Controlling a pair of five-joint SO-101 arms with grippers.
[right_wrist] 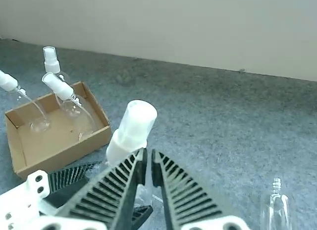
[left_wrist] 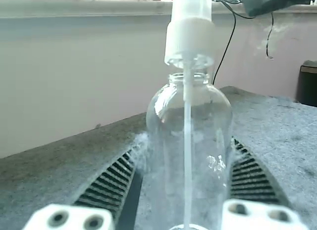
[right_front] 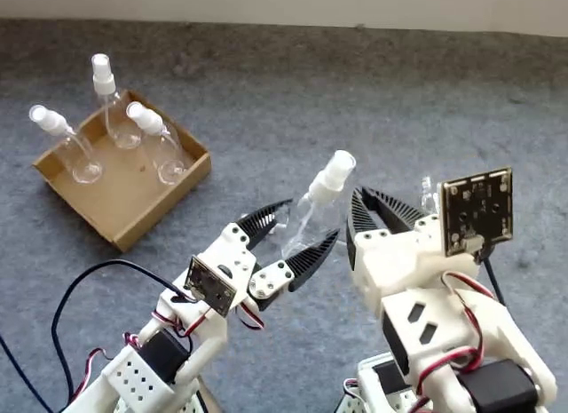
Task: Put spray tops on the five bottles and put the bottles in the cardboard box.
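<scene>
My left tool point(right_front: 312, 219) clamps the clear, rounded bottle point(right_front: 300, 228) in the air above the middle of the felted table. My right tool point(right_front: 358, 196), ribbed jaws almost together and empty, should grip the white plastic spray top point(right_front: 334, 175) squarely, then twist. At far left, the cardboard box point(right_front: 169, 193) holds three capped bottles point(right_front: 142, 120).
</scene>
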